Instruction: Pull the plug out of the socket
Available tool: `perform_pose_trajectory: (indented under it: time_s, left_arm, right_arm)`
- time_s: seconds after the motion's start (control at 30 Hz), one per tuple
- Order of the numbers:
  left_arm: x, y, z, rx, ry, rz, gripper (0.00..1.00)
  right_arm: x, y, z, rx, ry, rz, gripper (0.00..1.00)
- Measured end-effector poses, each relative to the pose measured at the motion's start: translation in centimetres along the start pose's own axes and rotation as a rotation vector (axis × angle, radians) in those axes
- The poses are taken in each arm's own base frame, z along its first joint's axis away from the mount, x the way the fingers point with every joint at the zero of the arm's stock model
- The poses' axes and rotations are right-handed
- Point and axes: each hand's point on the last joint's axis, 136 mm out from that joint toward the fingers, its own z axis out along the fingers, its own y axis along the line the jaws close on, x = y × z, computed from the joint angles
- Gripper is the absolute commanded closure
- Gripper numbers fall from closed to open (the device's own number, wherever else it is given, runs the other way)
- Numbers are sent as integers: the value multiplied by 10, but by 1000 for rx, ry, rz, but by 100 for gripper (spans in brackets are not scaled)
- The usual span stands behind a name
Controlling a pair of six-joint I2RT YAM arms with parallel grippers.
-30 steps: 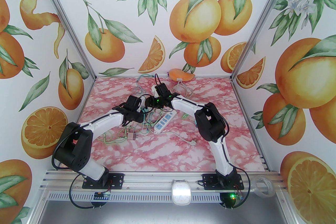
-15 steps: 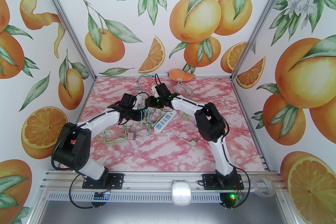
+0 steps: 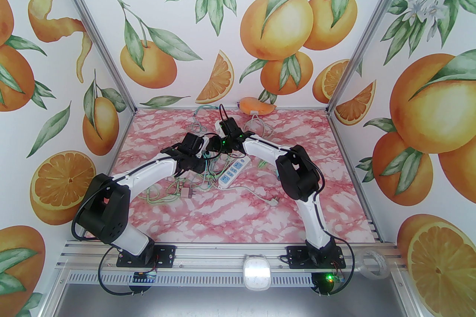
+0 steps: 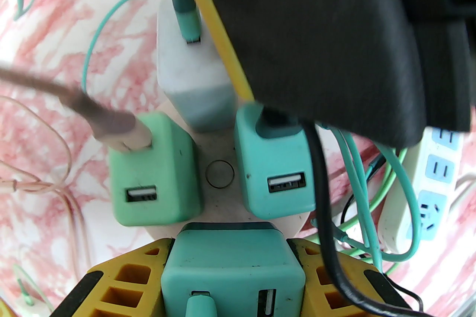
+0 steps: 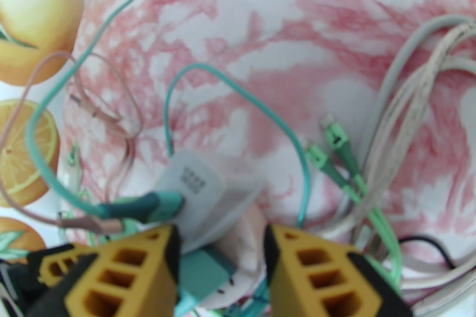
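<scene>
A round pale socket (image 4: 219,202) carries several USB charger plugs: a green one (image 4: 156,174), a teal one (image 4: 275,174) and a white one (image 4: 193,85). My left gripper (image 4: 230,252) is shut on a further teal plug (image 4: 230,267) at the socket's near edge, one yellow finger (image 4: 122,278) on each side. I cannot tell whether that plug is still seated. My right gripper (image 5: 221,233) is shut on the socket (image 5: 243,193) from the opposite side. In the top view both grippers, left (image 3: 202,155) and right (image 3: 212,144), meet mid-table over tangled cables.
A white and blue power strip (image 3: 232,172) lies right of the grippers, its cord ending in a plug (image 3: 273,201). A pink charger (image 3: 187,193) and green cables lie in front of the left arm. An orange object (image 3: 256,105) sits at the back wall.
The left wrist shifted slightly left half a second ago, then returned right toward the right gripper. The right arm has stayed still.
</scene>
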Motion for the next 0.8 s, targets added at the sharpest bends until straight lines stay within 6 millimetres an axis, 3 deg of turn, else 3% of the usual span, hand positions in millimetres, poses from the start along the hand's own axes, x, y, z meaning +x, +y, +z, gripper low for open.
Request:
perform_pose_trajectory:
  time_s: [0.37, 0.67, 0.8]
  left_arm:
    - [-26, 37, -49, -19, -130, -114, 66]
    - [-42, 126, -124, -207, -256, -344, 68]
    - [-51, 154, -151, -267, -299, -404, 69]
  right_arm:
    - [0, 0, 0, 1, 1, 1, 56]
    - [0, 0, -3, 12, 14, 0, 56]
    - [1, 0, -3, 12, 15, 0, 56]
